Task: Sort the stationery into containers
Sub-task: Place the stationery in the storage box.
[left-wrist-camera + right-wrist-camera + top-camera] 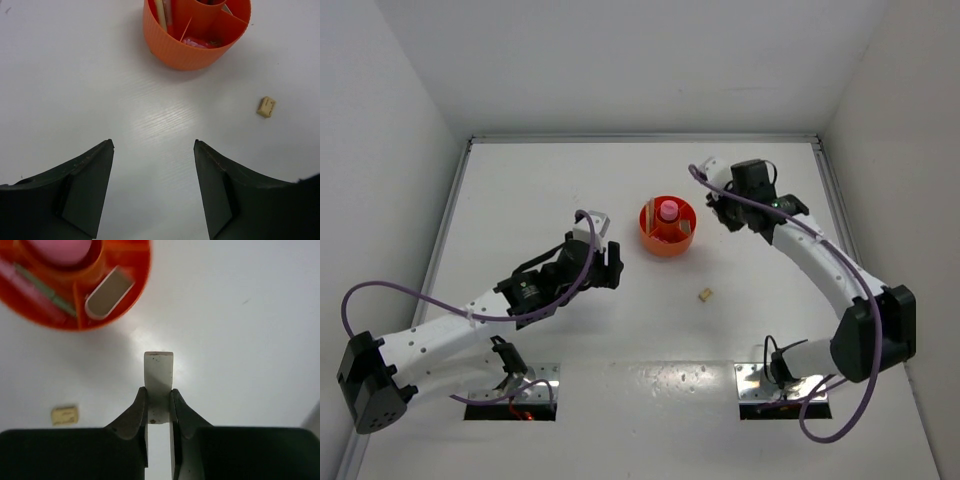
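Observation:
The round orange organiser point(667, 240) stands mid-table with a pink-capped tube point(668, 210) in its central well. My right gripper point(725, 212) is just right of it, shut on an off-white rectangular eraser point(159, 375) held above the table. In the right wrist view the organiser point(135, 300) holds a beige rounded eraser point(109, 292) and a pink pen point(30, 287). The tiny tan cube point(704, 295) lies loose on the table and also shows in both wrist views point(266, 106) point(65, 415). My left gripper point(154, 145) is open and empty, left of the organiser point(195, 50).
White walls enclose the table at the back and both sides. The left arm's elbow and cables lie over the near-left table. Two metal mounting plates point(765, 380) sit at the near edge.

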### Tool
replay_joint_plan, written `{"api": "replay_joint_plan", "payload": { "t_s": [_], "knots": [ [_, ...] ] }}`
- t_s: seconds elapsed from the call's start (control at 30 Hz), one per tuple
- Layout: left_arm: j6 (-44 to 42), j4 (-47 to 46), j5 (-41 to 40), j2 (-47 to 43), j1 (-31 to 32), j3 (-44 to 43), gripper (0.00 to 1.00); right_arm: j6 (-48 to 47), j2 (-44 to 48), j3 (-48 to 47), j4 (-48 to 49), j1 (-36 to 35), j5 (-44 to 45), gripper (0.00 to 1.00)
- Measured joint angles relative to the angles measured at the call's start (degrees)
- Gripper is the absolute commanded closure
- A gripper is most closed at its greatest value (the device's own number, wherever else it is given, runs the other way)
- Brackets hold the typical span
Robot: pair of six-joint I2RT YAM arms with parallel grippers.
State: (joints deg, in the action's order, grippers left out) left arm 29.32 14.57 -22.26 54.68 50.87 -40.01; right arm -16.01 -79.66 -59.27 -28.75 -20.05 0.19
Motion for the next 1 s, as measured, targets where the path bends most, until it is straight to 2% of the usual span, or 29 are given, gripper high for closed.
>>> {"api": "replay_joint_plan", "payload": {
  "t_s": [0.13, 0.3, 0.43, 0.8, 1.0],
  "knots": [
    [-0.2, 0.0, 0.2, 1.0, 0.0, -0.1, 0.29, 0.9, -2.1, -8.3, 2.3, 0.7, -0.5, 1.00],
    [-0.2, 0.2, 0.9, 1.8, 0.0, -0.3, 0.29, 3.3, -20.1, -23.3, 3.9, 0.8, -6.3, 1.00],
    [-0.2, 0.2, 1.0, 1.8, 0.0, -0.4, 0.29, 4.3, -31.0, -28.6, 4.3, 0.8, -10.9, 1.00],
    [-0.2, 0.6, 1.0, 1.8, 0.0, -0.4, 0.29, 3.8, -32.7, -28.9, 4.7, 0.8, -20.2, 1.00],
    [-0.2, 1.0, 1.0, 1.6, 0.0, -0.4, 0.29, 4.0, -32.9, -28.7, 4.7, 0.8, -23.0, 0.94]
  ]
}}
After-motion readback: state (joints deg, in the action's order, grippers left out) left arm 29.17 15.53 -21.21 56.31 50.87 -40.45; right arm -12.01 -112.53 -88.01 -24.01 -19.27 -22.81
